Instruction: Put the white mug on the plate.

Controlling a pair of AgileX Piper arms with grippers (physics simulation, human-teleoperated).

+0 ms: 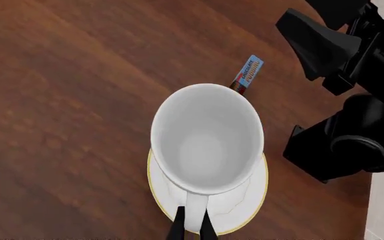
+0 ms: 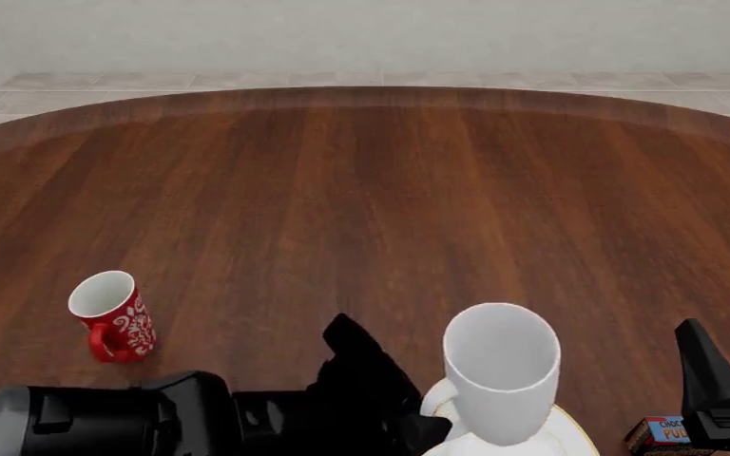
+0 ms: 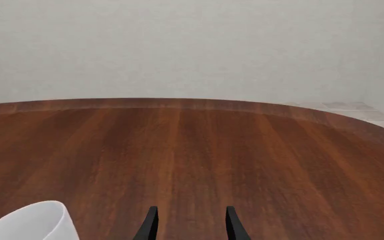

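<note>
Near the table's near edge, the left gripper (image 1: 191, 225) pinches the handle of the white mug (image 1: 207, 137), likely rigid, slick and breakable, above the plate (image 1: 245, 210); right gripper (image 3: 189, 225) spread, empty.

I see a table (image 2: 339, 190) of reddish-brown wood with visible grain and a soft sheen. The white mug (image 2: 502, 366) looks like smooth glossy ceramic, as does the plate (image 1: 245, 210) with its thin gold rim. The red mug (image 2: 114, 318) appears glazed. The left gripper (image 1: 192, 227) fingers look matt black plastic.
</note>
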